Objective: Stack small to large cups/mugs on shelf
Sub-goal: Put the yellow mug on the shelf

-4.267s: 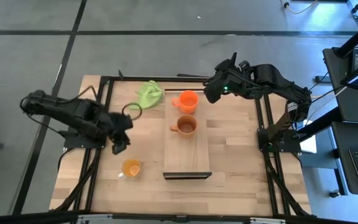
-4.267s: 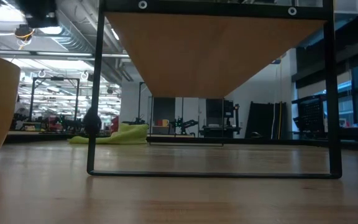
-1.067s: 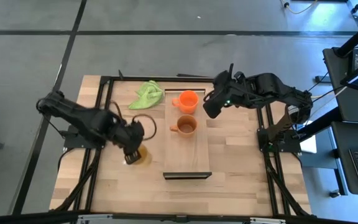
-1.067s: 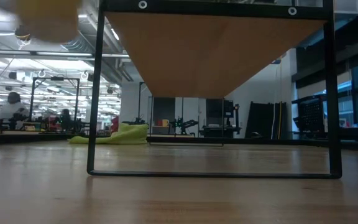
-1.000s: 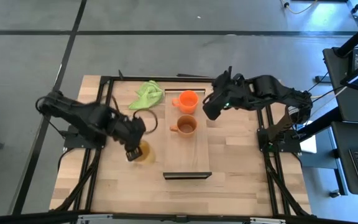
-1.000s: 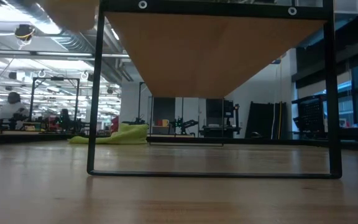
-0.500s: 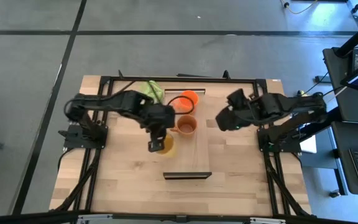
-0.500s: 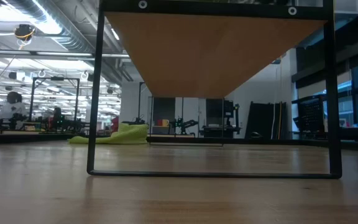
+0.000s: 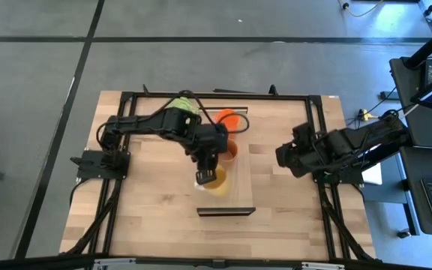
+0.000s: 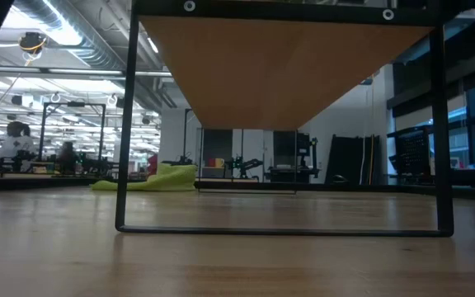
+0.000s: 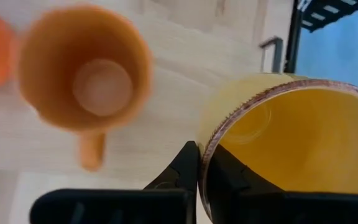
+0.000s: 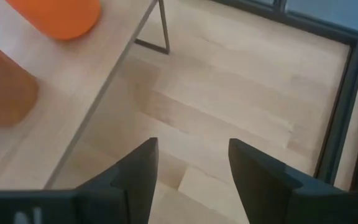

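Note:
In the high view my left gripper (image 9: 205, 177) reaches over the near half of the shelf (image 9: 240, 191) and is shut on the yellow-orange mug (image 9: 217, 181). The brownish-orange mug (image 9: 231, 153) and the red-orange mug (image 9: 229, 117) stand on the shelf's far half, partly under the left arm. The left wrist view shows the yellow-orange mug (image 11: 291, 143) close by and the brownish-orange mug (image 11: 82, 68) upright beyond it. My right gripper (image 9: 283, 157) is open over the table right of the shelf, its fingers (image 12: 138, 174) apart over bare wood. My left gripper (image 11: 201, 163) pinches the yellow-orange mug's rim (image 11: 211, 144), one finger (image 11: 185, 168) outside the wall and the other inside the mug. The fingers come from above. The mug hangs over the shelf's near half, mouth up; whether its base touches the board I cannot tell.
A lime-green cloth (image 9: 186, 105) lies at the table's far side, left of the shelf, mostly under the left arm; the low view shows the cloth (image 10: 159, 177) beyond the shelf's dark legs. Bare table lies on both sides of the shelf.
My left gripper has carried the yellow-orange mug from the table left of the shelf toward the right, and now holds it over the shelf's near half. My right arm has drawn back from the red-orange mug toward the table's right edge and nearer.

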